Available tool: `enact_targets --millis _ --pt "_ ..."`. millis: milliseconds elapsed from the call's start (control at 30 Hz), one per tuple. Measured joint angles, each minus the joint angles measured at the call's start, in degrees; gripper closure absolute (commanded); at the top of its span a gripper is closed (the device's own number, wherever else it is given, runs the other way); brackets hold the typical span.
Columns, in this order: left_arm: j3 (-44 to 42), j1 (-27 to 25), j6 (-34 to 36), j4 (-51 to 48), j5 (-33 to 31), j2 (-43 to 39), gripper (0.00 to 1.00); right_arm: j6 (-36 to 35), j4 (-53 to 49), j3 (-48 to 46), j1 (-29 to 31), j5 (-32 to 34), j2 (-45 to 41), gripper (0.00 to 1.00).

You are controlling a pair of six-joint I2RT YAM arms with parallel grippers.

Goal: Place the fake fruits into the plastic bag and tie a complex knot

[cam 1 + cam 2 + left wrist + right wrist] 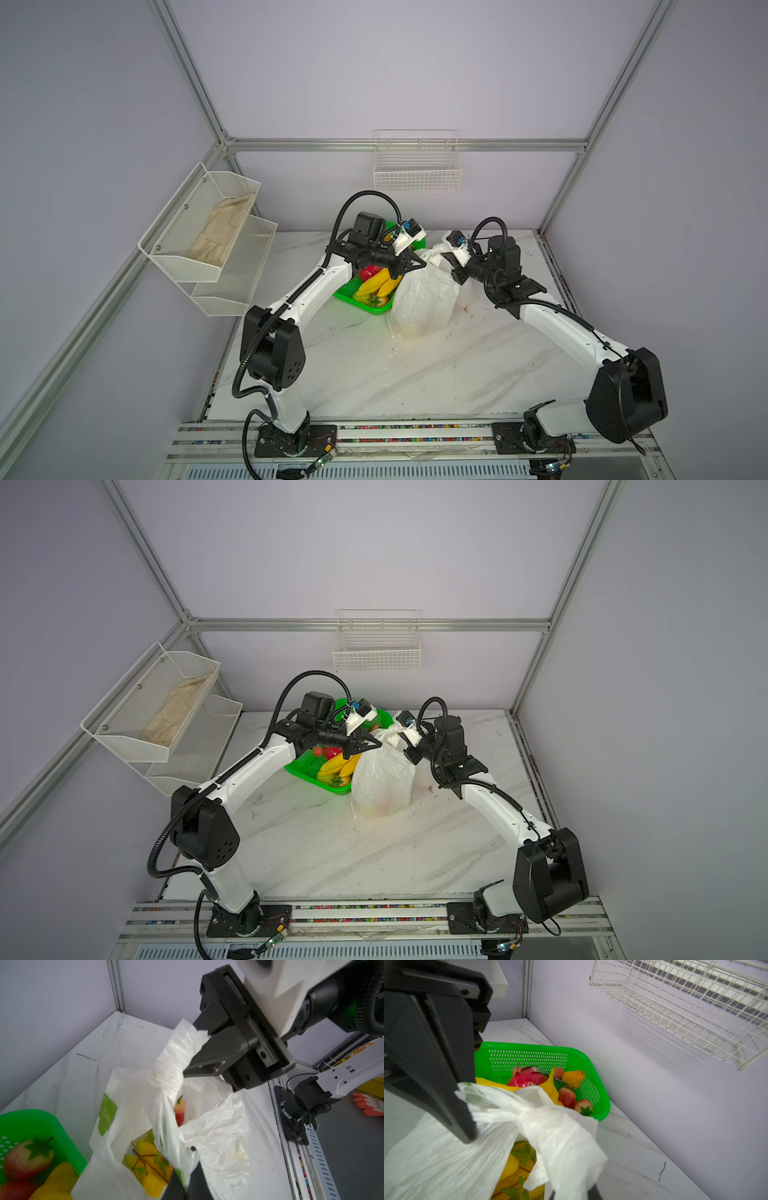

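With fake fruits (149, 1159) bagged but more in the green basket (52, 1122), left gripper (417, 262) and right gripper (448, 261) pinch the plastic bag (424, 299) by its handles, knot (529, 1115) seemingly half-tied.

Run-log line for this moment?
stage: tying | left gripper: shut on plastic bag handle | right gripper: shut on other handle | knot: bunched between them | fake fruits: some bagged, others in green basket
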Motion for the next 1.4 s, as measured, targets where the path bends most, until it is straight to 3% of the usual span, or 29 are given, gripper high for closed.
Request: enact_targets --millis 233,533,600,733,1100,1200,1400 --pt "-6.08 -2.71 -7.74 11.08 -1.9 -3.58 1.0 14.16 13.57 -5.01 1.14 2.84 0.24 1.0" --pt "-15.96 -8.66 -12.92 26.51 -11.69 -3.89 1.0 34.51 27.34 -10.01 1.33 1.11 1.84 1.0" --pt "-18.21 -8.98 -14.67 30.58 -13.07 -3.89 0.85 38.53 30.53 -11.34 1.38 -0.24 2.19 1.0" --pt "-21.22 -8.98 -16.59 35.5 -14.16 -3.91 0.68 43.56 34.64 -13.2 1.31 -2.54 2.38 1.0" --pt "-26.25 -4.46 -16.46 35.5 -7.78 -11.3 0.36 49.7 45.03 -16.11 -3.1 -13.51 4.02 1.0" --pt "-26.25 -1.97 -15.98 33.9 -5.11 -13.99 0.36 49.7 46.29 -16.24 -3.61 -15.54 4.44 1.0" --pt "-25.49 1.51 -16.59 32.06 -2.21 -13.9 0.59 49.62 47.65 -16.24 -3.74 -18.99 4.68 1.0"
